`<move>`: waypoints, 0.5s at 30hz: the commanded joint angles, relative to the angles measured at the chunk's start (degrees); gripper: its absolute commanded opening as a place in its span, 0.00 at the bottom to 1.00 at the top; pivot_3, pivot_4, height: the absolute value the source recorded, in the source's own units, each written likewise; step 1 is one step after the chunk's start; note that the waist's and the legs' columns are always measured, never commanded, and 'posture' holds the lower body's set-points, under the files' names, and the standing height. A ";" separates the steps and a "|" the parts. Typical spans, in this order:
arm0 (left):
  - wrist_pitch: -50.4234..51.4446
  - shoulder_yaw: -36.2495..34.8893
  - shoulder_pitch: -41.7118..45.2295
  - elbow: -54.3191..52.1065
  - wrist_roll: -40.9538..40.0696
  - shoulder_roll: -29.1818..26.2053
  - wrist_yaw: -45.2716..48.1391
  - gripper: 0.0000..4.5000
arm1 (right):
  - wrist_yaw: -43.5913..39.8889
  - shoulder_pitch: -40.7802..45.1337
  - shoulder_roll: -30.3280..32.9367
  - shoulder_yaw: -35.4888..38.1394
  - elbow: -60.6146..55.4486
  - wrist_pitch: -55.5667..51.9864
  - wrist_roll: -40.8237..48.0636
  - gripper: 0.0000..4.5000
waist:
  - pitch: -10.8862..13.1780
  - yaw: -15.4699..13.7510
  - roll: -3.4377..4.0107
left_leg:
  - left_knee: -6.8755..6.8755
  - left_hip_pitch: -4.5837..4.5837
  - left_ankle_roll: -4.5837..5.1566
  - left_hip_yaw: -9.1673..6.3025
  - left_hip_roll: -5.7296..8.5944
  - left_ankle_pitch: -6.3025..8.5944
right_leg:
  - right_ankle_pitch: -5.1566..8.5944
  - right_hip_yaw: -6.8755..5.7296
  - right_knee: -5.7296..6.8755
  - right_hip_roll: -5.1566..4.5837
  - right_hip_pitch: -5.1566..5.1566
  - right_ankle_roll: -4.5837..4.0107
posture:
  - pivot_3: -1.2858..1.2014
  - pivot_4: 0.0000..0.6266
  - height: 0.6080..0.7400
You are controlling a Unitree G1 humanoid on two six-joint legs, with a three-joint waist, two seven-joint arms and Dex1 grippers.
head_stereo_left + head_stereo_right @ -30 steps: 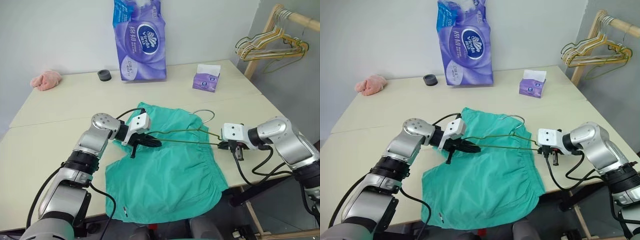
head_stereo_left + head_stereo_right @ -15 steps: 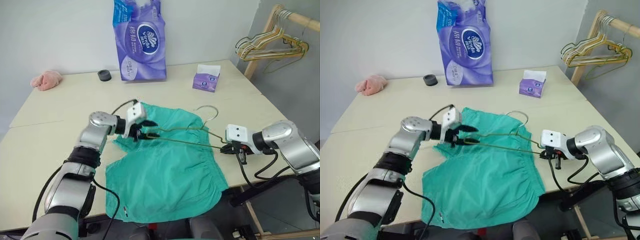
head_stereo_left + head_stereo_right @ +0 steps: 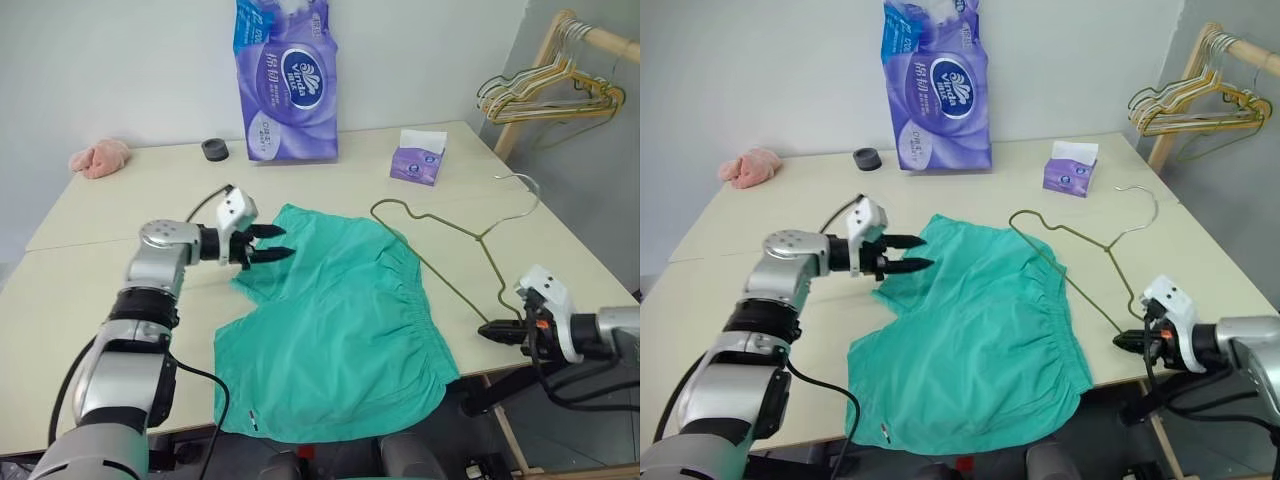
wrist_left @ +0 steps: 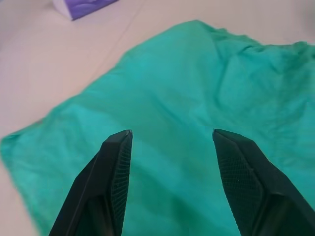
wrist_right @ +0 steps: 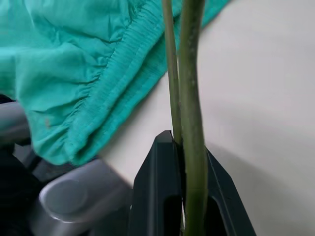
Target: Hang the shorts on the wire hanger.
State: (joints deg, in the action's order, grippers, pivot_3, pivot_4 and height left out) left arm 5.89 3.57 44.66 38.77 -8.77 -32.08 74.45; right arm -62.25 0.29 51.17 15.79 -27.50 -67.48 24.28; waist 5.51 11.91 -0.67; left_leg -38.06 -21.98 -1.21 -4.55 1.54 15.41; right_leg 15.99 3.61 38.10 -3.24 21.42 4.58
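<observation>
The shorts [image 3: 340, 330] lie flat on the counter [image 3: 100, 260], teal, with a gathered waistband. The right end effector [image 3: 487, 330] is clamped on the wire hanger [image 3: 440, 235], which is beside them. The left end effector [image 3: 280, 242], fingers apart, should grip the waistband opening so the hanger slides inside.

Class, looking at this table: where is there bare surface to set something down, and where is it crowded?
Bare: the table's left side between pink cloth and shorts, and the strip between tissue box and wire hanger. Crowded: the middle, under shorts, hanger and both grippers.
</observation>
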 commanded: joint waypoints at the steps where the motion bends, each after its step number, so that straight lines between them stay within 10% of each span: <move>1: 2.89 0.74 -1.29 -9.09 -2.79 1.18 1.82 0.61 | 2.16 -5.95 -2.17 8.35 -8.35 -9.74 6.41 0.00 | 0.00 -0.16 0.00 | 0.00 0.01 0.00 0.00 -0.02 0.01 | 0.00 0.00 -0.01 0.02 -0.02 0.01 | 0.40 0.15 1.00; 15: 6.36 4.57 -3.79 -17.40 -3.27 3.90 2.27 0.61 | 2.79 -32.26 -5.13 22.66 -16.37 -21.12 18.99 0.00 | 0.08 -0.48 -0.09 | 0.04 0.09 0.03 0.16 -0.07 0.02 | 0.09 0.09 -0.09 0.11 -0.09 0.16 | 0.39 0.17 1.00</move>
State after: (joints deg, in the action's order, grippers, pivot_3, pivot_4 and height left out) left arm 12.37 8.16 40.76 23.34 -11.35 -28.42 76.87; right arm -58.88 -30.18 46.03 36.24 -41.93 -88.03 41.01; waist 5.59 11.43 -0.77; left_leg -38.01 -21.89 -1.19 -4.40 1.48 15.44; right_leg 16.09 3.69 38.00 -3.13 21.33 4.75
